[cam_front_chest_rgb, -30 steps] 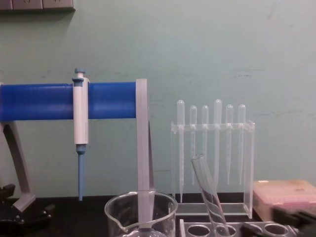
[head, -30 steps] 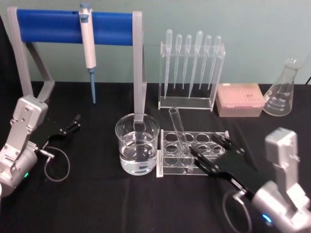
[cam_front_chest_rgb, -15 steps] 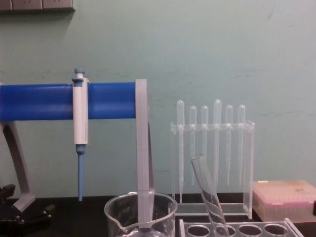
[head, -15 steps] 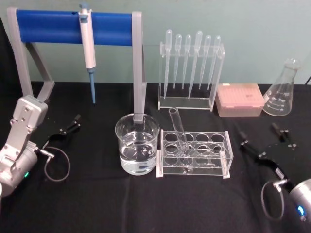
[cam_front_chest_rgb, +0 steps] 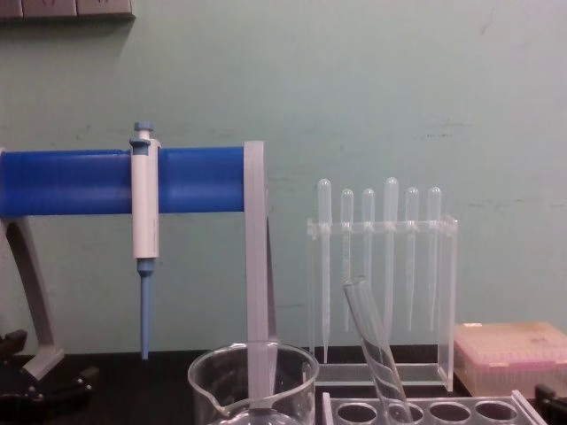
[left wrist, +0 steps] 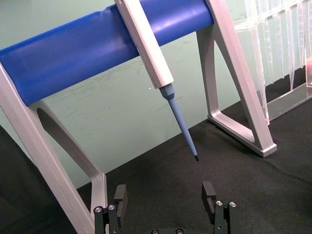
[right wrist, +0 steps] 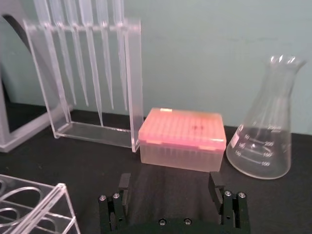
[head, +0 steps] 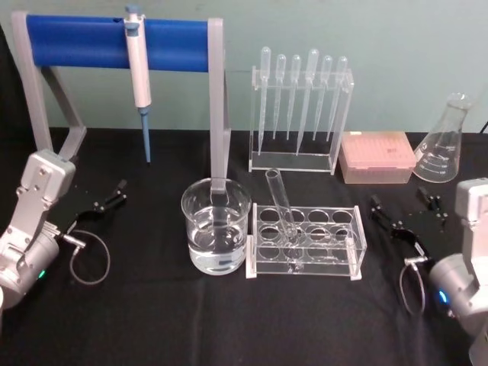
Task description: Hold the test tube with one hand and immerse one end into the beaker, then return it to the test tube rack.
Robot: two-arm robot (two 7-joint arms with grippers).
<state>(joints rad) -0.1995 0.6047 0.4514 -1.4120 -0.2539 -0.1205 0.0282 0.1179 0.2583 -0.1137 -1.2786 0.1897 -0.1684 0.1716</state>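
Glass test tube (head: 280, 206) tilted in clear rack (head: 305, 242), beaker (head: 216, 226) beside, right hand (head: 404, 213) spread, left hand (head: 107, 197) spread.

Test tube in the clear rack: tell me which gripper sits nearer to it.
Right. The right gripper rests open just past the rack's right end, while the left gripper lies open beyond the beaker, farther from the test tube.

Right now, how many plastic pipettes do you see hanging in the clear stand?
6. The pipettes hang side by side in one row in the clear stand behind the tube rack; none looks hidden.
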